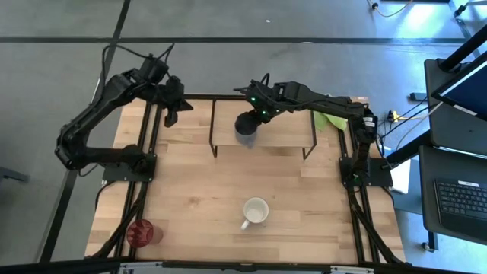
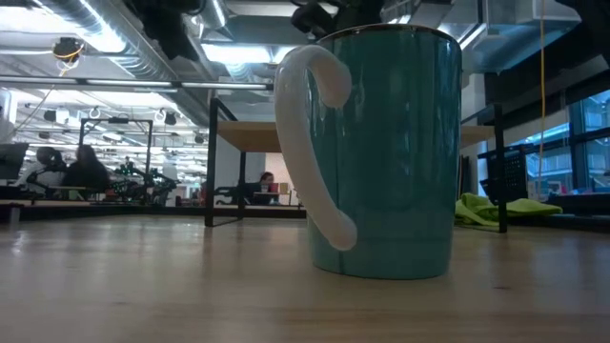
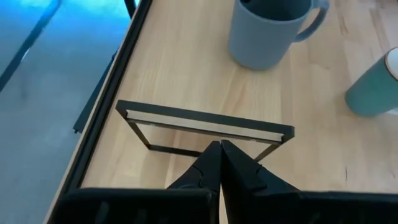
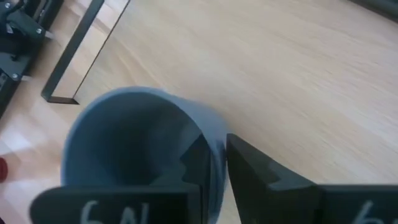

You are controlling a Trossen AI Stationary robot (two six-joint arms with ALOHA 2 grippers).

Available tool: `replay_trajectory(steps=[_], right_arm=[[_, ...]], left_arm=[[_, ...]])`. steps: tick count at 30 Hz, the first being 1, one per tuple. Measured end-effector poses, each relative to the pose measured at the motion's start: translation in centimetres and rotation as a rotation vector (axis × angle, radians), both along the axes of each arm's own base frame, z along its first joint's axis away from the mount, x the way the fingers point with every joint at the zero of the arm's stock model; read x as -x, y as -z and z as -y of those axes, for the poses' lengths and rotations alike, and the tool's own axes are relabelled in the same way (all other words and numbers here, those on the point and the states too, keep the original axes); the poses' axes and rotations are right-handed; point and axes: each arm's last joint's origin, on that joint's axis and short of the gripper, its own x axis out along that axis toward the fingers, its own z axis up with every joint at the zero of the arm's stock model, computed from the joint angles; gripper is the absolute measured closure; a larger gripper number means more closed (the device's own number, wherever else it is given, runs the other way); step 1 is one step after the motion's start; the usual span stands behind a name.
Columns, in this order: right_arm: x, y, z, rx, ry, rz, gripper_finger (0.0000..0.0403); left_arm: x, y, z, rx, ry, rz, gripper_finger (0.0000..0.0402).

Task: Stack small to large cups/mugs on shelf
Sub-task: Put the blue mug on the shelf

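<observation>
The small dark grey mug [image 1: 246,125] is at the front left part of the low wooden shelf [image 1: 285,131], in my right gripper [image 1: 256,114], which is shut on it. Whether its base rests on the board does not show. The white-handled mug, teal outside [image 1: 255,211], stands upright on the table near the front middle and fills the low view [image 2: 381,152]. The red tumbler [image 1: 143,232] stands at the near left corner. My left gripper [image 1: 171,113] is shut and empty, above the table's far left, beside the shelf's left end [image 3: 205,124]. My right gripper holds the grey mug by its rim wall [image 4: 214,146], one finger [image 4: 194,163] inside the mug and the other [image 4: 255,177] outside. The fingers come from above, slanting in from the table's right. The mug's mouth faces up, slightly tilted.
A green cloth [image 1: 331,120] lies at the shelf's right end. The shelf's thin dark legs [image 1: 213,141] stand on the far half of the table. People and desks show in the room beyond [image 2: 67,171].
</observation>
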Motion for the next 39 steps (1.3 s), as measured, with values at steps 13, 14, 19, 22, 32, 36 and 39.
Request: replay_trajectory(steps=[13,14,19,22,32,36,39], right_arm=[[-0.7,-1.6,0.6,0.051,-0.001,0.117,0.0381],[-0.7,-1.7,0.7,0.055,0.001,0.115,0.0381],[-1.3,-1.2,1.1,0.067,-0.005,0.088,0.0371],[-2.0,-1.4,1.4,0.082,-0.02,0.096,0.0371],[-3.0,-1.5,2.5,0.107,-0.044,-0.028,0.0369],[-3.8,-0.9,2.6,0.1,-0.059,-0.028,0.0369],[-3.8,-0.7,2.6,0.09,-0.058,-0.031,0.0369]], left_arm=[[0.3,-0.3,0.7,0.01,-0.009,0.017,0.04],[0.3,-0.3,0.7,0.011,-0.006,0.017,0.04],[0.2,-0.3,0.7,0.018,-0.008,0.018,0.04],[0.3,-0.3,0.8,0.018,-0.009,0.019,0.04],[0.2,-0.4,0.7,0.019,-0.014,0.024,0.04],[0.2,-0.4,0.7,0.019,-0.014,0.024,0.04],[0.2,-0.4,0.7,0.019,-0.014,0.023,0.04]])
